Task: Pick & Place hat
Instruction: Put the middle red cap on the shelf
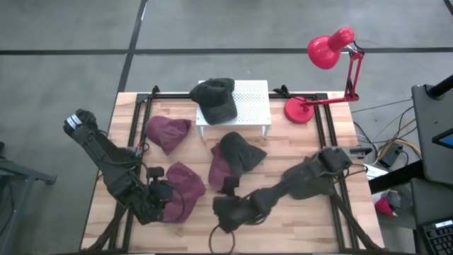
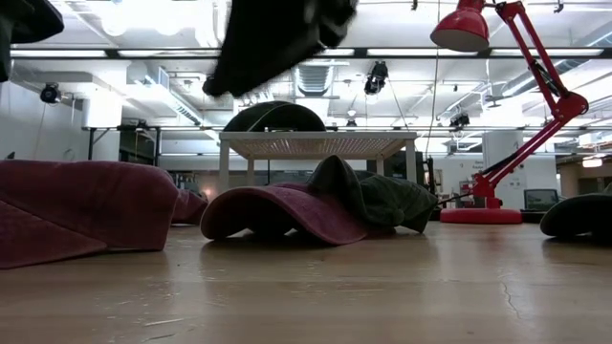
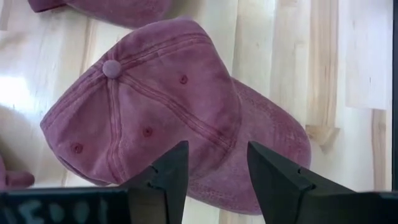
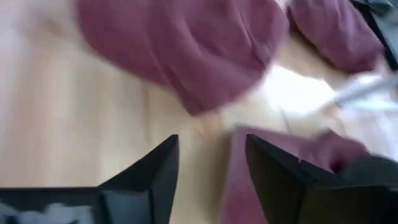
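Several hats lie crown up on the wooden table. A maroon hat lies at the near left, and my left gripper hovers open just above its brim side. Another maroon hat lies farther back. A maroon hat with a dark green hat lying on it sits mid-table. A second dark green hat rests on a white stand. My right gripper hangs open over bare wood near the front edge.
A red desk lamp stands at the far right corner with its base on the table. Black rails run along the table's left and right sides. Bare wood lies at the near right.
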`<state>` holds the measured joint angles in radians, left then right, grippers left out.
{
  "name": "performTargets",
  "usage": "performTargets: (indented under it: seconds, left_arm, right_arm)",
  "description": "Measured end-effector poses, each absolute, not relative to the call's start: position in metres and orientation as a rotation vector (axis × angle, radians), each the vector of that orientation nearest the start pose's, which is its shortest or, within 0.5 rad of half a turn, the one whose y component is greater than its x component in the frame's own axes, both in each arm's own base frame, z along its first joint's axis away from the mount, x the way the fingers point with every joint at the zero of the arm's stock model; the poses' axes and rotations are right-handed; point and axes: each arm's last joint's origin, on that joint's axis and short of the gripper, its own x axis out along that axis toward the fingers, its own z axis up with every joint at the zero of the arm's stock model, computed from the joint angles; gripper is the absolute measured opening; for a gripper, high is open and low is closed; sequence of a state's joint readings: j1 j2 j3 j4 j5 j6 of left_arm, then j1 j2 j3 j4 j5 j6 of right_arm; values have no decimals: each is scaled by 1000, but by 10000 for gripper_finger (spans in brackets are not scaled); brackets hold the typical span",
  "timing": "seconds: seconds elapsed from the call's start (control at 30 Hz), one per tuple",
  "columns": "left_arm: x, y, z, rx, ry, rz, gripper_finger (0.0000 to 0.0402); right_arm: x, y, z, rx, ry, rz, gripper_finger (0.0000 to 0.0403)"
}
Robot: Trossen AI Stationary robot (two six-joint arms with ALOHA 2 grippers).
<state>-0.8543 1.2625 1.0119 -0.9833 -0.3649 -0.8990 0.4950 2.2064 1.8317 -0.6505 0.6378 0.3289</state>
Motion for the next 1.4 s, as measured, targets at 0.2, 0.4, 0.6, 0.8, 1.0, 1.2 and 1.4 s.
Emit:
performTargets:
  seconds: [0.2, 0.4, 0.6, 0.8, 1.0, 1.2, 1.4]
  left_arm:
    - [154, -163, 263, -99, 1105, 29, 163]
    - [154, -163, 263, -119, 1103, 36, 163]
    - [153, -169, 264, -171, 1080, 21, 163]
    - [152, -174, 265, -194, 1057, 2, 163]
    - [150, -177, 265, -204, 1046, -9, 163]
    - [151, -178, 263, -215, 1053, 7, 163]
    - [150, -179, 263, -232, 1055, 14, 163]
  right_arm:
    - [449, 218, 177, -295, 917, -319, 240]
    - [469, 224, 159, -396, 896, -439, 269]
    - [473, 216, 144, -422, 956, -533, 273]
    - [469, 211, 131, -408, 1006, -580, 260]
    - [468, 205, 132, -367, 1002, -636, 233]
    - [464, 189, 129, -243, 1031, -763, 142]
    - [461, 194, 137, -164, 1051, -747, 24]
